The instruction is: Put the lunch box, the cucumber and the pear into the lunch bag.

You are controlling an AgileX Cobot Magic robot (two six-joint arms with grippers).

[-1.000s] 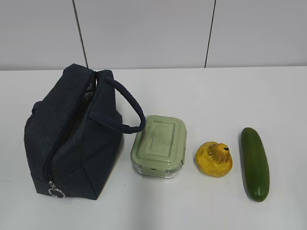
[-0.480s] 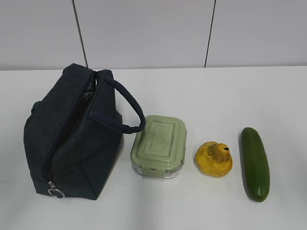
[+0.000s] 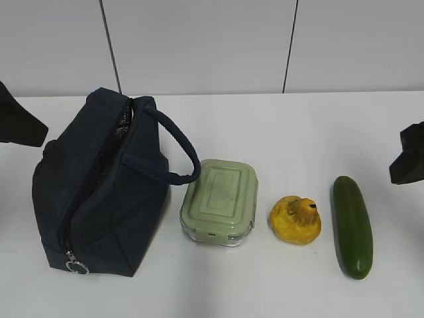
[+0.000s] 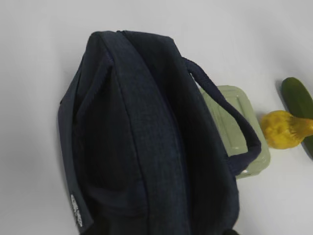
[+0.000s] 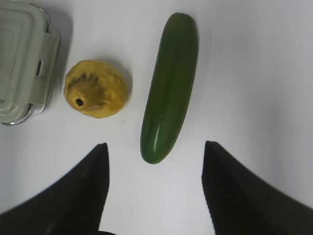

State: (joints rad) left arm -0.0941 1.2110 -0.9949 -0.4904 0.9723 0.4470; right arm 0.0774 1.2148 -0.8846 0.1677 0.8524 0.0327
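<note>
The right gripper (image 5: 155,188) hangs spread wide and empty above the near end of the cucumber (image 5: 169,87), its two dark fingers (image 5: 80,188) standing to either side of it, which suggests the cucumber is lined up as its first pick. The cucumber lies lengthwise on the white worktop (image 5: 259,73), apart from everything else, so the fingers have room on both sides. Just beside it sits the pear (image 5: 96,88), stem nub up, and beyond that the lunch box (image 5: 22,61) with its pale green lid shut.

The left gripper (image 3: 18,122) shows only as a dark shape at the left edge of the exterior view, so whether it is spread or closed cannot be told; its camera looks down on the lunch bag (image 4: 146,147). The bag stands on the worktop at the left of the row, one handle (image 3: 173,149) drooping towards the lunch box. Its zipper (image 3: 93,185) seems at least partly undone, a mesh lining showing at the far end. All three items remain outside the bag, so the task looks unstarted.
</note>
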